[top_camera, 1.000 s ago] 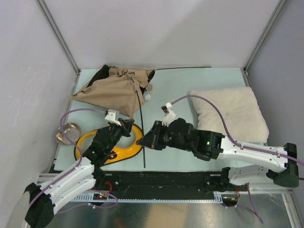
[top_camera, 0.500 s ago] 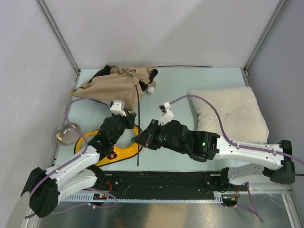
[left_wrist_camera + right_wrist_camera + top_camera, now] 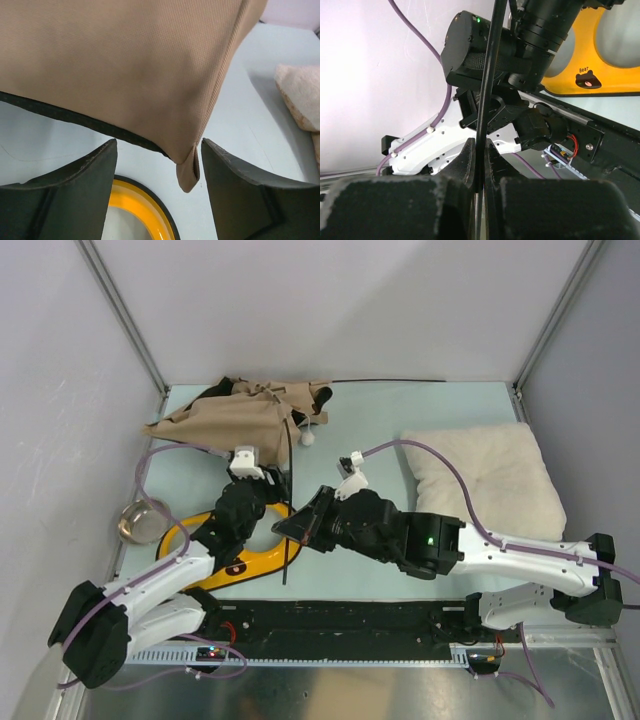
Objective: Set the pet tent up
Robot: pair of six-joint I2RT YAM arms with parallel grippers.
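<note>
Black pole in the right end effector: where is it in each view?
Top external: black pole runs centre-left, from tent toward the near edge.
Left wrist: not in view.
Right wrist: black pole upright at centre, clamped by the right end effector.
Shared landmark: yellow feeder.

Your left gripper (image 3: 159, 145): jaws wide apart, arm reached forward. Your right gripper (image 3: 480, 150): fingers pinched on the pole (image 3: 490, 75), arm angled across to the left.
</note>
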